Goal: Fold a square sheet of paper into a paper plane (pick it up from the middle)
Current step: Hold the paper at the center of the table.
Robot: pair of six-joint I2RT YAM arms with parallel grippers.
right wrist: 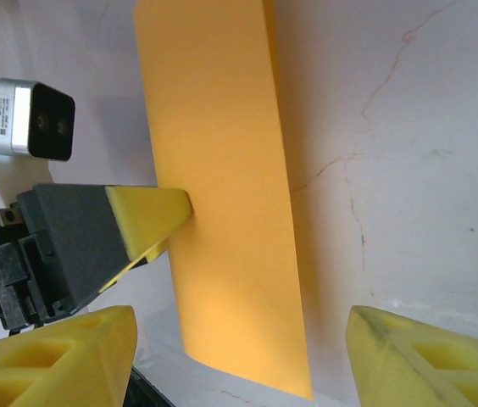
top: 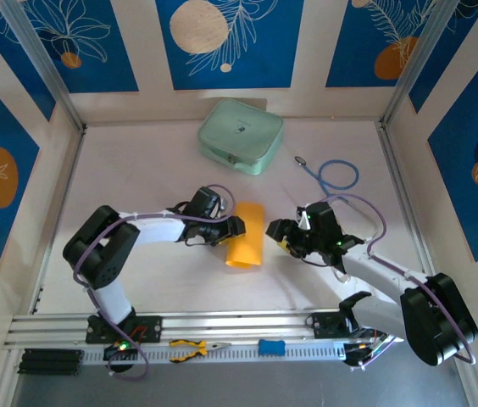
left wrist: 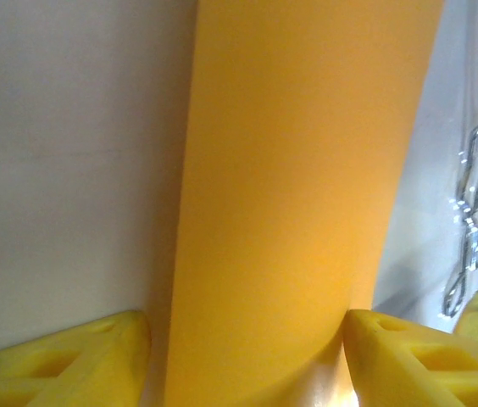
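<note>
**Top view.** The sheet of paper (top: pixel 246 236), folded to a narrow orange-yellow strip, lies bowed at the middle of the worktop (top: pixel 137 170), between the 2 grippers. Left gripper (top: pixel 236 227): fingers (left wrist: pixel 69 360) spread, gripping nothing; in the right wrist view 1 tip touches the strip's long edge. Right gripper (top: pixel 276 231): fingers (right wrist: pixel 425 356) spread, empty, just beside the strip's opposite edge. A pale green case (top: pixel 241 136) sits well behind.
</note>
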